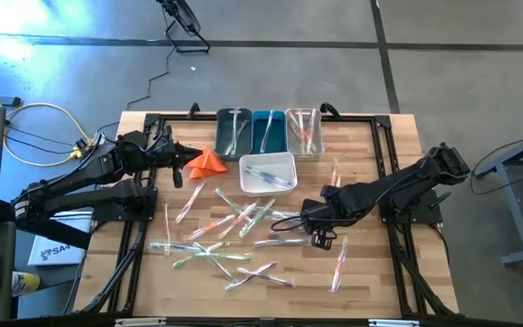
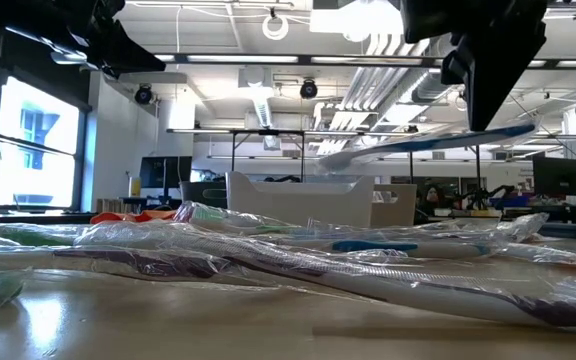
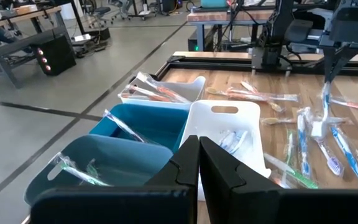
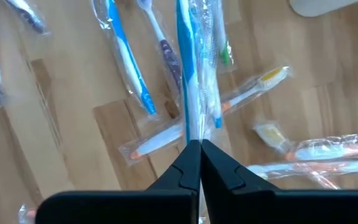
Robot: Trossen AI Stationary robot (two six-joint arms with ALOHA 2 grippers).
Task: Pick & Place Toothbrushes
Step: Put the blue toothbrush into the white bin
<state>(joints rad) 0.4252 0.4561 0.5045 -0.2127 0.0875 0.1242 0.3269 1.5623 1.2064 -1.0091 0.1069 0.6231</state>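
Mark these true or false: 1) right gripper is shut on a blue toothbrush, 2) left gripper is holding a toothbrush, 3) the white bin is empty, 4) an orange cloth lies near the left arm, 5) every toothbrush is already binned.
1) True. The right gripper is shut on a wrapped blue toothbrush, and the low view shows it lifted off the table.
2) False. The left gripper is shut with nothing in it, by the bins.
3) False. The white bin holds wrapped toothbrushes.
4) True. The orange cloth lies on the table beside the left arm.
5) False. Many loose toothbrushes lie scattered on the table.
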